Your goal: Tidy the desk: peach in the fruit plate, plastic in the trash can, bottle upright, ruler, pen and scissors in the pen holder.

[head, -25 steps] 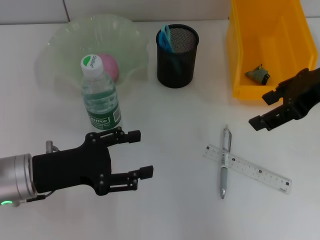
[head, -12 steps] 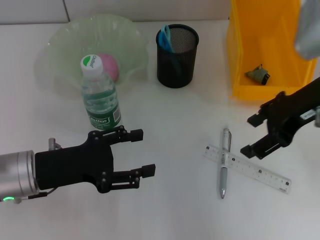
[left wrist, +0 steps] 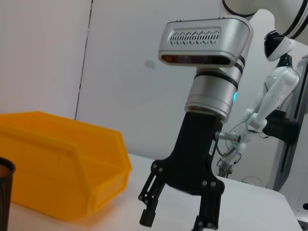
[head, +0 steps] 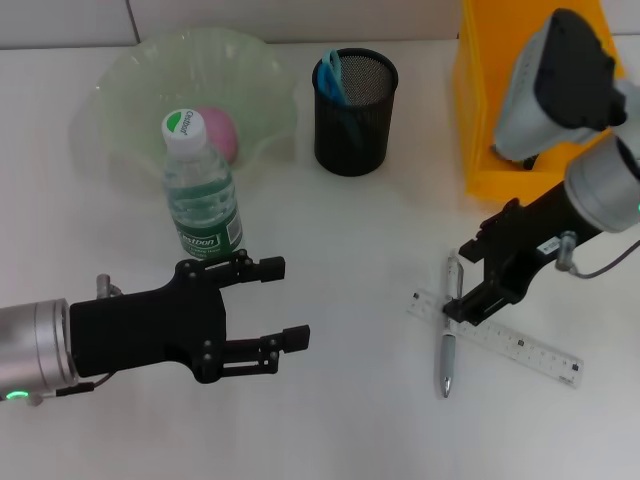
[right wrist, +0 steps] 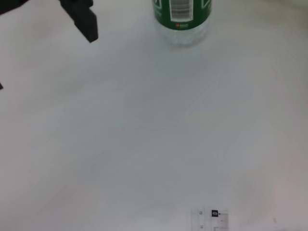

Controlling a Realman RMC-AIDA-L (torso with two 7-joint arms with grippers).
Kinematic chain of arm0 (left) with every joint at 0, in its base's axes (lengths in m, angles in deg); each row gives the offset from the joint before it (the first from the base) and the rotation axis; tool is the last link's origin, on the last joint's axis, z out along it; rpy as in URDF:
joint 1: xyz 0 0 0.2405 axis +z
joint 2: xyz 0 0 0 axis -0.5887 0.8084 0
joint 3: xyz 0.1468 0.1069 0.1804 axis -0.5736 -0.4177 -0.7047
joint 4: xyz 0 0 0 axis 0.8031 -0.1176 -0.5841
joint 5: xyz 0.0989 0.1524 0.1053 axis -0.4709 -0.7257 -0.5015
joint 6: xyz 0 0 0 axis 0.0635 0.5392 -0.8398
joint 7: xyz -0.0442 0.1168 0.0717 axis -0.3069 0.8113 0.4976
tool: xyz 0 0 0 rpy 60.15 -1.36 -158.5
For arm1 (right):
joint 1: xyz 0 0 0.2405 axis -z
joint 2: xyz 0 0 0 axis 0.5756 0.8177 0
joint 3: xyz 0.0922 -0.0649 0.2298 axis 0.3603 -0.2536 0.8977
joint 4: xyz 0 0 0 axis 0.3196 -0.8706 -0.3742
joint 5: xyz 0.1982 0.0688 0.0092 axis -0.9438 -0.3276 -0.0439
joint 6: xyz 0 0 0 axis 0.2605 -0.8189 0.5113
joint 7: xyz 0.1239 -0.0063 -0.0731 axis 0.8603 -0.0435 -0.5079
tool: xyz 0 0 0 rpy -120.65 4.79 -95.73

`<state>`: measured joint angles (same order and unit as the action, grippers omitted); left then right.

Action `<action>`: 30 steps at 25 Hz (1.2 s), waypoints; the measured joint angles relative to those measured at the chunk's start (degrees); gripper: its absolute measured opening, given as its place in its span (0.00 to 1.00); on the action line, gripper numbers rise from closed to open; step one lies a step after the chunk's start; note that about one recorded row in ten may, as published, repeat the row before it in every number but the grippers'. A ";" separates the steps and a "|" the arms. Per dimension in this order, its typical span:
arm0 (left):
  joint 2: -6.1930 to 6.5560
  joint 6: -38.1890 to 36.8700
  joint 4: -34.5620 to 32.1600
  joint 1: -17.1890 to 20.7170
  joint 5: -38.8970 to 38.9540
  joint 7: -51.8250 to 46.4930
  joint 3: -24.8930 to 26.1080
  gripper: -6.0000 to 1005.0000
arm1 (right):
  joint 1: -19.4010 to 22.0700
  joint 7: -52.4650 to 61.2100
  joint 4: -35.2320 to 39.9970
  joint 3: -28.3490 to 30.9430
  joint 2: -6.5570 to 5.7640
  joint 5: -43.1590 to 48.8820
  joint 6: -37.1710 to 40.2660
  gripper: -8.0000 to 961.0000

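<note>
The right gripper (head: 468,277), fingers spread, hovers above one silver pen (head: 449,330) lying across one clear plastic ruler (head: 515,342). The left gripper (head: 282,303) rests open near one upright green-labelled water bottle (head: 200,195). One pink peach (head: 220,133) sits in the pale green fruit plate (head: 130,90); blue-handled scissors (head: 330,75) stand in one black mesh pen holder (head: 355,110).

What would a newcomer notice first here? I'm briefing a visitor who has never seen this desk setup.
Likely the right gripper, open and low over the pen that lies crossed on the ruler at the desk's right. Next, the big left gripper, open at the near left just in front of the upright bottle. Behind stand the green fruit plate holding the peach, the black pen holder and the yellow trash can.
</note>
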<state>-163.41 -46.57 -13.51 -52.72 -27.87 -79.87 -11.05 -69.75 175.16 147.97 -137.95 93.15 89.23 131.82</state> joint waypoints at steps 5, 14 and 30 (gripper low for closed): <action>0.00 0.00 -0.01 -0.30 0.01 -0.03 0.01 0.81 | -0.63 1.65 -1.89 -4.32 0.11 0.00 -3.33 0.84; -0.09 0.00 0.01 -0.31 0.01 -0.08 0.01 0.81 | -1.30 3.71 -5.37 -8.61 0.27 -0.41 -7.29 0.84; -0.09 0.16 0.08 -0.09 0.01 -0.08 0.01 0.81 | -1.67 5.65 -7.10 -10.18 0.33 -0.88 -10.40 0.84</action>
<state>-163.50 -46.40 -13.43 -52.81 -27.86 -79.96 -11.04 -71.42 180.81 140.87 -148.13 93.48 88.36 121.42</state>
